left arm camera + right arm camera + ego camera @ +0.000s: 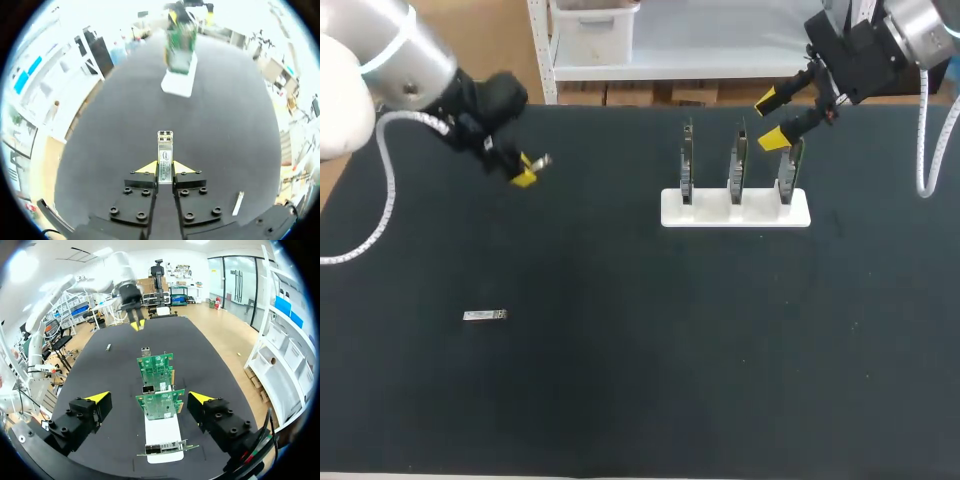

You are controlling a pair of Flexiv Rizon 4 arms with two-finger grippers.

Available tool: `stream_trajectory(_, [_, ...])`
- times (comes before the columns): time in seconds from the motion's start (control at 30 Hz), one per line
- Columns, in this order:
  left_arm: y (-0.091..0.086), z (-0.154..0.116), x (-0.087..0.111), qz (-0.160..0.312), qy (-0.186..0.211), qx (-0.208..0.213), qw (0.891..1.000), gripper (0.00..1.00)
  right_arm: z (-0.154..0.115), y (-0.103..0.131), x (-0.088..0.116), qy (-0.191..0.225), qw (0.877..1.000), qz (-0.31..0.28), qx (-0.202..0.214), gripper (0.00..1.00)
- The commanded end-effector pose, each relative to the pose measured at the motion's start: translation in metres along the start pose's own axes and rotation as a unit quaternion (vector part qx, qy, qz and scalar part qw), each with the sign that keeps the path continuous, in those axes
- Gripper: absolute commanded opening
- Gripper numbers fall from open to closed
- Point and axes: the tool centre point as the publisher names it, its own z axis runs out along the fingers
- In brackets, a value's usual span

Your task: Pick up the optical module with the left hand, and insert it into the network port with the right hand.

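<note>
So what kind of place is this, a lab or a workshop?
Probably a robotics test bench for network hardware. A white stand on the black table holds three upright circuit boards, the left gripper is shut on an optical module, and a second module lies loose nearby.

Head cam looks down over the whole bench (620,380) from behind; wrist cams face each other, all sharing the network card stand (735,208).

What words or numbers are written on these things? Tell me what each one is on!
Optical module in the left gripper: its white label has print, too small to read.
Green circuit boards: markings too blurred to read.
No other text shows.
</note>
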Motion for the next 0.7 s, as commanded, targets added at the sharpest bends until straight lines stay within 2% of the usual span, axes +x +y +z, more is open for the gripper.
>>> stream_trajectory(0.03, [0.019, -0.007, -0.031, -0.006, -0.107, 0.001, 0.994, 0.0, 0.0, 0.002, 0.0, -0.001, 1.0, 0.0, 0.002, 1.0])
stream_trajectory(0.17, [0.035, -0.015, -0.074, 0.018, -0.148, -0.007, 0.989, 0.0, 0.0, 0.002, 0.0, -0.001, 1.0, 0.0, 0.002, 1.0])
stream_trajectory(0.2, [0.039, -0.017, -0.088, 0.023, -0.17, -0.007, 0.985, 0.0, 0.0, 0.002, 0.0, -0.001, 1.0, 0.0, 0.002, 1.0])
stream_trajectory(0.23, [0.04, -0.018, -0.095, 0.027, -0.179, -0.005, 0.984, 0.0, 0.0, 0.002, 0.0, -0.001, 1.0, 0.0, 0.002, 1.0])
stream_trajectory(0.27, [0.041, -0.018, -0.109, 0.041, -0.183, -0.005, 0.982, 0.0, 0.0, 0.002, 0.0, -0.001, 1.0, 0.0, 0.002, 1.0])
stream_trajectory(0.5, [0.039, -0.017, -0.174, 0.078, -0.249, 0.005, 0.965, 0.0, 0.0, 0.002, 0.0, -0.001, 1.0, 0.0, 0.002, 1.0])
stream_trajectory(0.7, [0.023, -0.008, -0.223, 0.108, -0.296, 0.028, 0.949, 0.0, 0.0, 0.002, 0.0, -0.001, 1.0, 0.0, 0.002, 1.0])
